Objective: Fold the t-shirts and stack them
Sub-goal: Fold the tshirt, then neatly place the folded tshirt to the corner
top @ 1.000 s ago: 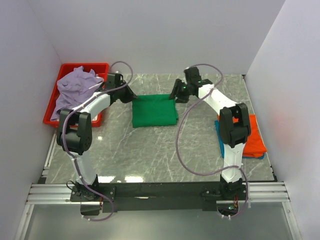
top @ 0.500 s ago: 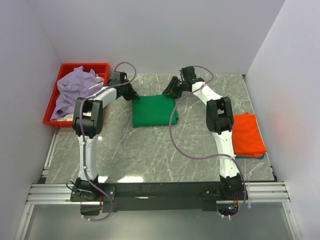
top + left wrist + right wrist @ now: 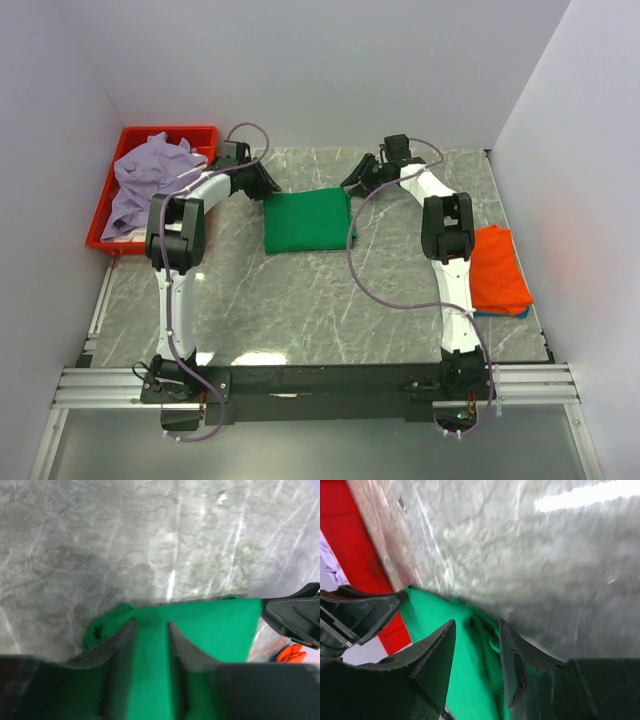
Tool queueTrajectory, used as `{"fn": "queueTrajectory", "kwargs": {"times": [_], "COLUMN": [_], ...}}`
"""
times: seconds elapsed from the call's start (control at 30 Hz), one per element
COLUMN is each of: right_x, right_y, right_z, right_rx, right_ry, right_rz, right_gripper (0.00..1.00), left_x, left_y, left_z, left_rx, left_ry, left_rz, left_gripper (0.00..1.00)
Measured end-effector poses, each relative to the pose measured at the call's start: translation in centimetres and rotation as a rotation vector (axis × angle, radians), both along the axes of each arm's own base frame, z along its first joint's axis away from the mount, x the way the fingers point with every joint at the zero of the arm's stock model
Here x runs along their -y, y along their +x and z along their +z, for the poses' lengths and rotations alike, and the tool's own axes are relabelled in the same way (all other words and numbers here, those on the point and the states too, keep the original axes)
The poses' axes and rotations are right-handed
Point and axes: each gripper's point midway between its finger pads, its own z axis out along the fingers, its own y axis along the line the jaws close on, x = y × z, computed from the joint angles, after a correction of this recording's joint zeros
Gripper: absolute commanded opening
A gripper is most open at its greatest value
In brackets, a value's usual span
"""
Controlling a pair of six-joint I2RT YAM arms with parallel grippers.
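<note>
Orange t-shirt (image 3: 497,268) lies folded at the near right of the table (image 3: 300,300), well apart from both grippers. Green t-shirt (image 3: 308,221) sits further back, mid-table, folded into a flat rectangle. Left gripper (image 3: 270,188) is at its far-left corner, jaws apart, green cloth showing under the gap, nothing clamped. Right gripper (image 3: 352,186) is at the far-right corner, jaws also spread, nothing held. Far left: red tray (image 3: 190,133) with a crumpled lavender t-shirt (image 3: 150,175) heaped in it.

2 white arms (image 3: 170,310) with black joints, looping purple cables (image 3: 347,258), dark left gripper (image 3: 150,624) and right gripper (image 3: 476,623)
</note>
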Motion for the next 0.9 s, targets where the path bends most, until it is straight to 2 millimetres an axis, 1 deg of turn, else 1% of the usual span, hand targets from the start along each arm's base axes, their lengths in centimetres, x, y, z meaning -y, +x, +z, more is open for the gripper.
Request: {"fn": "queueTrajectory", "kwargs": {"times": [0.07, 0.17, 0.2, 0.23, 0.27, 0.3, 0.37, 0.4, 0.47, 0.5, 0.57, 0.67, 0.73, 0.8, 0.83, 0.9], "right_x": [0.3, 0.9, 1.4, 1.9, 2.4, 3.0, 3.9, 4.3, 5.0, 5.1, 5.2, 4.7, 4.1, 3.3, 3.1, 2.5], "right_y": [-0.5, -1.3, -1.7, -2.2, -2.6, -3.2, -4.1, -4.4, -5.4, -6.1, -7.3, -8.8, -10.1, -10.9, -11.0, -11.3], "right_z": [0.9, 3.3, 4.2, 5.4, 6.1, 7.0, 8.7, 9.3, 9.7, 9.6, 8.8, 6.6, 5.2, 4.5, 4.3, 4.0], "right_rx": [0.003, 0.031, 0.047, 0.063, 0.075, 0.092, 0.127, 0.143, 0.161, 0.163, 0.147, 0.111, 0.081, 0.072, 0.073, 0.083], "right_ry": [-0.011, -0.027, -0.038, -0.050, -0.059, -0.071, -0.094, -0.103, -0.124, -0.132, -0.146, -0.180, -0.207, -0.233, -0.243, -0.265], "right_rz": [0.001, 0.004, 0.003, -0.002, -0.005, -0.007, -0.005, -0.006, -0.005, -0.001, 0.015, 0.046, 0.072, 0.098, 0.107, 0.126], "right_gripper": [0.48, 0.48, 0.49, 0.52, 0.54, 0.56, 0.59, 0.61, 0.61, 0.61, 0.61, 0.62, 0.62, 0.62, 0.62, 0.63], "left_x": [0.1, 0.9, 1.6, 2.4, 3.4, 4.6, 7.2, 8.3, 10.9, 12.1, 13.5, 14.3, 14.4, 14.1, 14.1, 14.2], "left_y": [-0.2, -1.1, -1.8, -2.7, -3.6, -4.8, -7.0, -8.0, -10.3, -11.4, -13.2, -14.1, -14.1, -14.4, -14.4, -14.1], "left_z": [1.1, 3.9, 5.1, 6.3, 7.3, 8.2, 9.4, 9.5, 8.8, 8.1, 6.0, 3.3, 1.4, -0.6, -1.3, -1.2], "left_rx": [0.011, 0.047, 0.066, 0.085, 0.103, 0.119, 0.138, 0.141, 0.133, 0.119, 0.074, 0.019, -0.012, -0.048, -0.058, -0.054], "left_ry": [0.005, 0.014, 0.017, 0.019, 0.019, 0.017, 0.011, 0.009, 0.007, 0.009, 0.026, 0.047, 0.059, 0.071, 0.069, 0.054], "left_rz": [-0.001, -0.007, -0.016, -0.027, -0.042, -0.063, -0.102, -0.122, -0.168, -0.188, -0.216, -0.219, -0.211, -0.199, -0.192, -0.183], "left_gripper": [0.45, 0.45, 0.44, 0.43, 0.39, 0.37, 0.36, 0.36, 0.36, 0.35, 0.34, 0.31, 0.30, 0.29, 0.29, 0.29]}}
